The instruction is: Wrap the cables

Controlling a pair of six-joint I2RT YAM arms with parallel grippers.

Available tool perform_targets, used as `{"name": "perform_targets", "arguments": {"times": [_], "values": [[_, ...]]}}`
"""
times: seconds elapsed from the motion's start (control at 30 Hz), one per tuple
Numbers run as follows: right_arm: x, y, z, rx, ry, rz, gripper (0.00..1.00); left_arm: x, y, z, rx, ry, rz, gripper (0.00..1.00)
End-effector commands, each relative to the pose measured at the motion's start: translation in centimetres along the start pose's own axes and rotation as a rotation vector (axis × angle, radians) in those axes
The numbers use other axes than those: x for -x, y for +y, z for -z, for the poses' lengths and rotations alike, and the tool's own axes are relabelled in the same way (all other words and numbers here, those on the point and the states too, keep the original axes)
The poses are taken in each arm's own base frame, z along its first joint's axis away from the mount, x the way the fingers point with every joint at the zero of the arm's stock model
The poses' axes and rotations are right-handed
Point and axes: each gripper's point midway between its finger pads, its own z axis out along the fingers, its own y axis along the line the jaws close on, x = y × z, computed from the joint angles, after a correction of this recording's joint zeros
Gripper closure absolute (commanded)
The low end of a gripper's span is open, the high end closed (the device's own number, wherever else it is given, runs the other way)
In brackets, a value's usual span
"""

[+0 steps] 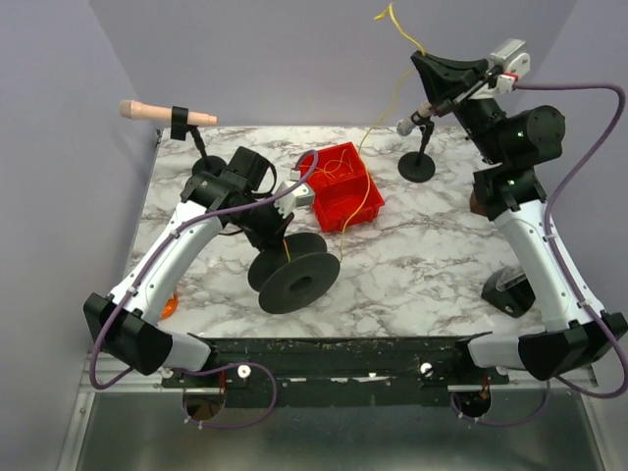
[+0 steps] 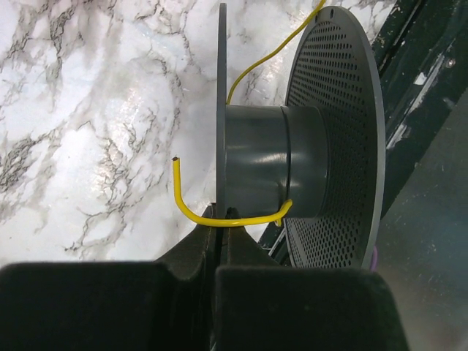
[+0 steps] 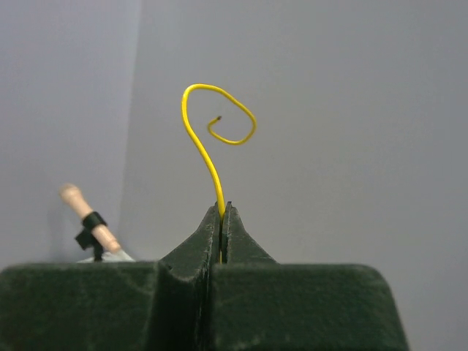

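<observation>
Cable (image 2: 234,221): runs from spool (image 2: 270,161), rim pinched in left hand (image 2: 219,245) at desk's (image 1: 422,265) front, to right hand (image 3: 221,219) pinching it above far-right corner.

- cable (image 2: 234,221) runs off the left-wrist view's top edge
- spool (image 2: 336,131) rim bottom hidden behind left gripper (image 2: 218,234)
- cable length inside right gripper (image 3: 222,213) hidden

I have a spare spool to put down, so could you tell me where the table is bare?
Bare marble lies between the black spool, red box and right arm; around the left arm it is crowded.
</observation>
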Motion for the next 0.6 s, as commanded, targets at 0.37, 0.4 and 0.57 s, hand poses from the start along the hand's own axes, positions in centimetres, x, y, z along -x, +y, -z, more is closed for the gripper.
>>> {"name": "perform_targets", "arguments": {"times": [0.37,0.4,0.57], "values": [[7.9,10.2,-4.4,0.263,-0.348,-0.046,0.99,3.5,-0.4,-0.9,-0.062,-0.088,0.098,1.00],[8.4,10.9,-4.7,0.283,-0.369,-0.061,0.99,3.8,-0.4,-1.0,-0.073,-0.089,0.110,1.00],[6.8,15.2,-6.0,0.395,-0.416,-0.087,0.99,5.3,-1.7,-0.5,-0.155,-0.135,0.114,1.00]]}}
